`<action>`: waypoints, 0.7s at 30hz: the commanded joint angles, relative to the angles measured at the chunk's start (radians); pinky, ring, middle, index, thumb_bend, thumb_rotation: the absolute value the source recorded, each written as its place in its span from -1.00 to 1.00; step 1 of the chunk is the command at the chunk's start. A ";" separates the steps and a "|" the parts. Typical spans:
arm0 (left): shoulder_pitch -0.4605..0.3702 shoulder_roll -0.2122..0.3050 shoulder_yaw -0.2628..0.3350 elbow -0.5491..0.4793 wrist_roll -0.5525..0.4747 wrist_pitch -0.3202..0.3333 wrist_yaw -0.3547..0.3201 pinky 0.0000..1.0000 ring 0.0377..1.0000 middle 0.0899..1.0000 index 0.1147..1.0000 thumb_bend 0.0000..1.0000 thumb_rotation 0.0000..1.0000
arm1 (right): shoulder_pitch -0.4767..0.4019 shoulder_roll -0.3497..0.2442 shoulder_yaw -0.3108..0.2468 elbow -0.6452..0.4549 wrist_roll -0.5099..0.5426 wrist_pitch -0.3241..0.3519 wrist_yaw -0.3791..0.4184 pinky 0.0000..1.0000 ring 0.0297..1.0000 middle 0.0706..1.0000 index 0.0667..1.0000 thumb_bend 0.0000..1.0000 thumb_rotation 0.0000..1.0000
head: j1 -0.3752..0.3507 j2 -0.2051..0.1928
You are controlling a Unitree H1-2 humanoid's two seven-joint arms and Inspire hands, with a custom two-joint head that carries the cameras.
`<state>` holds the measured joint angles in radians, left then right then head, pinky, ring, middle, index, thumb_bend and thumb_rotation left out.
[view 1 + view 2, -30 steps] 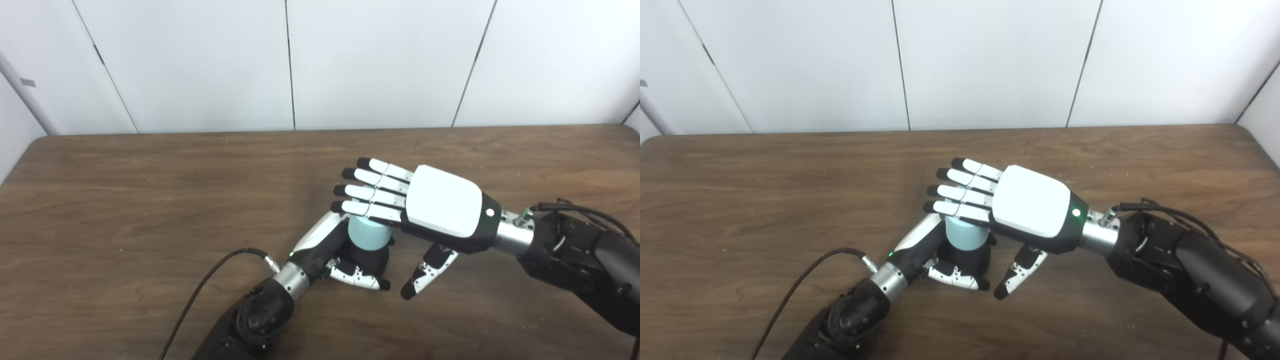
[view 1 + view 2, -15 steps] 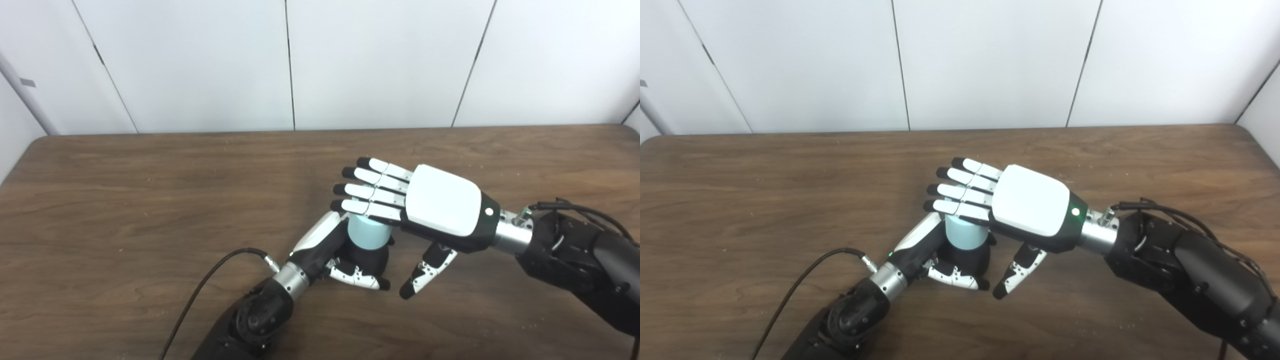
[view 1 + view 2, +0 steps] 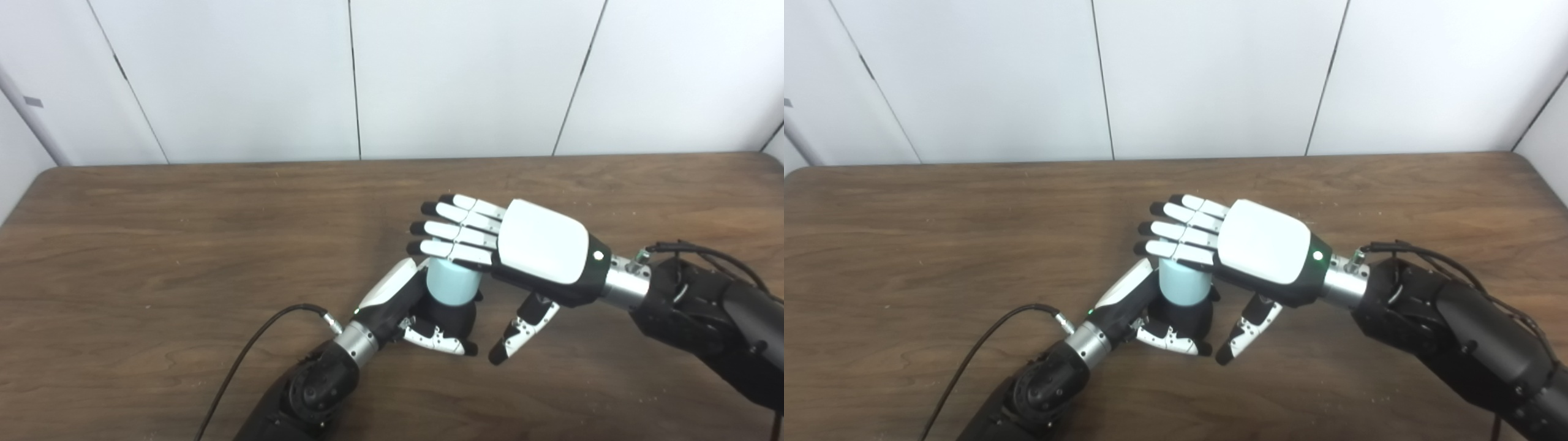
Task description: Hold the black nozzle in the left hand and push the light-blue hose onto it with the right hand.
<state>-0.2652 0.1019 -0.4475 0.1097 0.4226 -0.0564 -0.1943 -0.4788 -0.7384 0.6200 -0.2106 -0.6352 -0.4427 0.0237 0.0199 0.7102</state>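
right hand (image 3: 539,251) flat, fingers straight and together, palm down on top of the light-blue hose (image 3: 452,283) | left hand (image 3: 422,312) closed around the black nozzle (image 3: 456,318), upright on the table (image 3: 153,245) | risk: off-centre push may tilt the hose or slip off | versus earlier: right hand turned slightly, fingers now closer together

Left robot hand (image 3: 422,315) grips nozzle (image 3: 456,318); hose (image 3: 452,283) stands on it.
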 commanded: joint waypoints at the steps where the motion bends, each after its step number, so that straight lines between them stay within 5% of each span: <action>1: 0.019 0.026 -0.003 0.027 0.021 0.047 -0.033 1.00 0.90 0.63 -0.16 0.05 -0.85 | 0.051 -0.030 0.053 0.054 -0.014 -0.027 0.147 0.90 0.98 0.92 0.79 0.55 -0.07 | -0.001 -0.001; 21: 0.014 0.021 -0.004 0.029 0.029 0.055 -0.029 1.00 0.89 0.64 -0.16 0.05 -0.85 | 0.053 -0.022 0.038 0.037 0.078 -0.023 0.262 0.82 0.94 0.93 0.82 0.53 -0.10 | 0.003 -0.001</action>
<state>-0.2653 0.1015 -0.4478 0.1090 0.4225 -0.0575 -0.1935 -0.4788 -0.7360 0.5988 -0.2025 -0.5080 -0.4424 0.1048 0.0215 0.7087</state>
